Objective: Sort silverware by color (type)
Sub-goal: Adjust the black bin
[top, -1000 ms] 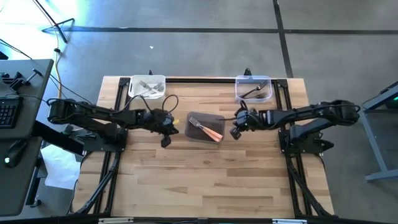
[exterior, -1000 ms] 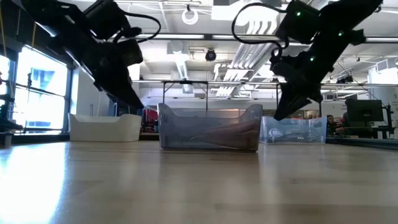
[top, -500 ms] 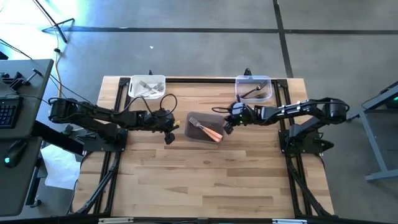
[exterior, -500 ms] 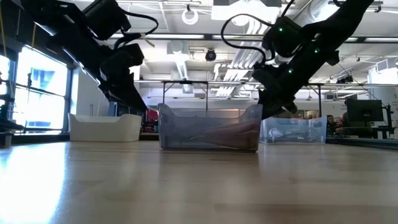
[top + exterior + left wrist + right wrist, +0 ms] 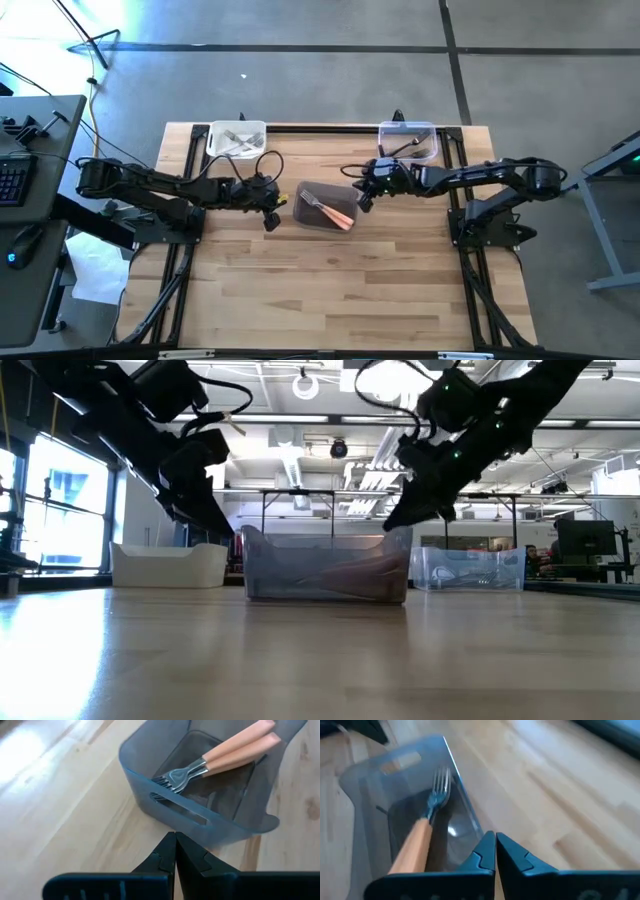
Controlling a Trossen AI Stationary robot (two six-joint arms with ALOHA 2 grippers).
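Now I see my shut, empty right gripper [image 5: 361, 201] at the smoky grey plastic tub's [image 5: 312, 192] three o'clock, left gripper [image 5: 268, 222] closed, empty, at nine; orange-handled metal forks [image 5: 336, 213] inside.

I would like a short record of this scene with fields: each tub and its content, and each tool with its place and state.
grey tub: middle of table, holds orange-handled forks
white tub: far left corner of table, holds forks, handle colour too small to tell
clear tub: far right corner of table, holds a dark fork
left tool: shut, empty, just left of the grey tub
right tool: shut, empty, at the grey tub's right edge
table: light wood
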